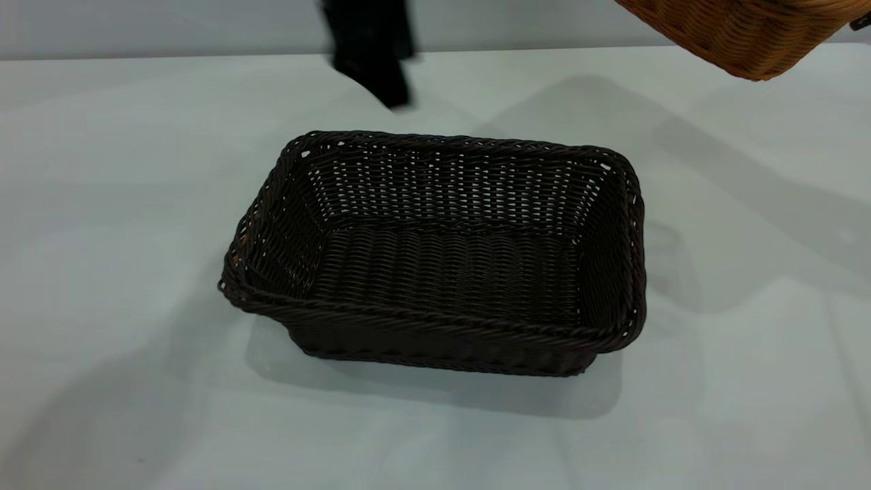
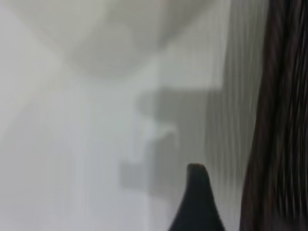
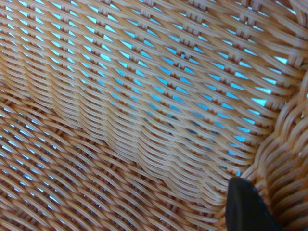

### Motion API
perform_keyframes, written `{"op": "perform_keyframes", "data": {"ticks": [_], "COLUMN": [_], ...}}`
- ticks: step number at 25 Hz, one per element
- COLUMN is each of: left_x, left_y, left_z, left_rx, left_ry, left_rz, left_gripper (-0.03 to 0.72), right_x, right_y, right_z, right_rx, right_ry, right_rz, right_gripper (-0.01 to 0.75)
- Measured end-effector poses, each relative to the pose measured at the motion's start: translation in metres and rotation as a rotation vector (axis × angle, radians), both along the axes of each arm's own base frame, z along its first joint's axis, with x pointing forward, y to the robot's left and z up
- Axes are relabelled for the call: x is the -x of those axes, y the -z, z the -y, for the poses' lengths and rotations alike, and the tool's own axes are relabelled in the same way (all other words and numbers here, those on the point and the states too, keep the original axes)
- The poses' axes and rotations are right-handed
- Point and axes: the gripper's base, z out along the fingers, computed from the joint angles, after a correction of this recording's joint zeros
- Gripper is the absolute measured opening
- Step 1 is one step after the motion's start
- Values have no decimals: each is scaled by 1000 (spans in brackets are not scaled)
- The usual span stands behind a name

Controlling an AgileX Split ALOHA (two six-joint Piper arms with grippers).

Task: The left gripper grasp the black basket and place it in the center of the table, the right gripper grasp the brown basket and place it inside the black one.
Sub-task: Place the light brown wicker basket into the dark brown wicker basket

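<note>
The black basket (image 1: 442, 272) stands upright on the table (image 1: 122, 204), near its middle. My left gripper (image 1: 373, 68) hangs blurred above the table just behind the basket's far rim, holding nothing. In the left wrist view one dark fingertip (image 2: 197, 192) shows over the table, with the black basket's side (image 2: 281, 120) close beside it. The brown basket (image 1: 742, 34) is in the air at the far right, tilted. My right gripper (image 1: 861, 22) is shut on its rim. The right wrist view looks into that basket (image 3: 134, 106), with one finger (image 3: 243, 207) against the braided rim (image 3: 288, 159).
A pale wall (image 1: 170, 27) runs along the table's far edge. Bare tabletop lies on all sides of the black basket, crossed by the shadows of the arms.
</note>
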Motion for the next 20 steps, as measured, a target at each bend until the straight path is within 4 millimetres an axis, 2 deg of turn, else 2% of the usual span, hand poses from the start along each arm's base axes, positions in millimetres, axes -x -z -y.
{"op": "perform_keyframes", "data": {"ticks": [2,4,7,9,11,14,17,20], "left_x": [-6,-12,-13,-9,-4,6,14,18], "left_y": [-24,-48,-87,-114,-135,-165,-183,-191], "left_z": [-33,-68,-110,-130,-145,-160,-164,-164], "left_rx": [-39,-54,-38,-13,8,40,59,75], "left_ry": [-72,-161,-290,-368,-433,-507,-531,-533], "left_rz": [9,35,86,130,163,213,248,263], "left_gripper": [482,460,437,434,433,432,432,432], "right_x": [1,3,5,7,8,3,-7,-11], "right_y": [0,0,7,17,28,44,56,66], "right_z": [-3,-14,-50,-77,-100,-121,-134,-141], "right_rx": [-6,-7,-4,18,55,112,137,116], "right_ry": [-26,-99,-256,-370,-488,-609,-682,-719], "right_rz": [-5,-13,-37,-56,-78,-107,-126,-169], "right_gripper": [154,154,154,154,154,154,154,153]}}
